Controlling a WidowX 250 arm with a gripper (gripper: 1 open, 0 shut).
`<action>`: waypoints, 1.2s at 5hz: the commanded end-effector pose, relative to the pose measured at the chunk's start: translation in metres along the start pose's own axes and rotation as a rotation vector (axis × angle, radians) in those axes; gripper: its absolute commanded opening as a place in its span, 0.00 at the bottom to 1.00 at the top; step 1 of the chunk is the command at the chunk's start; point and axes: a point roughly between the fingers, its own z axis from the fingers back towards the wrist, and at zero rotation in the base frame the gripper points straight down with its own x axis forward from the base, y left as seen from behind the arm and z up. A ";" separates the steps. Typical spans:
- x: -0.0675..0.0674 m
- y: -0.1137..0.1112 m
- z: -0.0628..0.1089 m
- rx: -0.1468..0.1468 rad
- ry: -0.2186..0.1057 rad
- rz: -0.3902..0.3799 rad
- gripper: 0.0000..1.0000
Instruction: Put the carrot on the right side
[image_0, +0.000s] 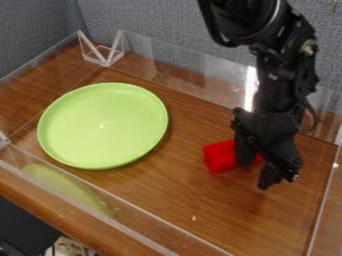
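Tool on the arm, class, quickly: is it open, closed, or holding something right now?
Tool: low over the red carrot on the table's right side; whether it is open or gripping cannot be told, the fingers hide the contact.

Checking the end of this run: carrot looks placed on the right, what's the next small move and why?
Probably lift the gripper straight up, clear of the carrot. The red block lies on the wooden table at the right, well apart from the green plate, so the placement looks done. The gripper is low over the block's right end, hiding it; a sideways retreat could knock it.
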 end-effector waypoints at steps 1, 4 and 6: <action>0.018 0.001 0.028 0.025 -0.064 0.015 1.00; 0.027 -0.016 0.090 0.118 -0.149 0.040 1.00; -0.003 0.012 0.097 0.133 -0.137 0.134 1.00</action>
